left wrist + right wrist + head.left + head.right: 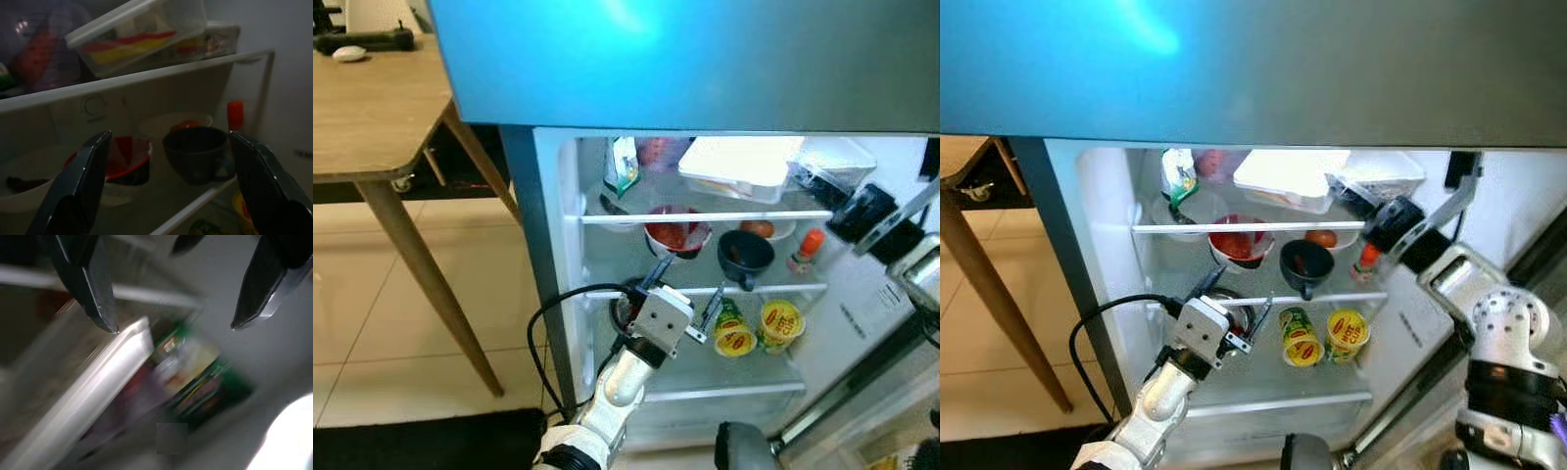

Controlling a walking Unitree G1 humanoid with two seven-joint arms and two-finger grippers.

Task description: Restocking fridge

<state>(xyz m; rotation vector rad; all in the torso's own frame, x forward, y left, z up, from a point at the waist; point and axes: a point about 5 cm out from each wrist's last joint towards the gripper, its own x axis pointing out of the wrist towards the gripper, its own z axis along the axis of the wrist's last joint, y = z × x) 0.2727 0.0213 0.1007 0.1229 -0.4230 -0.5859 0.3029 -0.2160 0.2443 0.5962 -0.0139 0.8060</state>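
Note:
The fridge (553,294) stands open before me. My left gripper (684,292) is open and empty at the front of the middle shelf, beside a dark pot (625,305) and left of two yellow cups (735,335). In the left wrist view its fingers (83,186) frame a red bowl (128,159) and a dark cup (195,152). On the top shelf lie a white lidded container (739,164), a clear box (832,164) and a green packet (623,164). My right gripper (173,327) is open, its arm (1430,245) raised by the top shelf's right end; that wrist view is blurred.
An orange-capped bottle (806,250) and a small bowl (759,229) sit at the right of the middle shelf. The blue freezer door (685,59) overhangs the opening. A wooden table (372,108) stands to the left on a tiled floor (372,323). A black cable (543,343) loops by the fridge wall.

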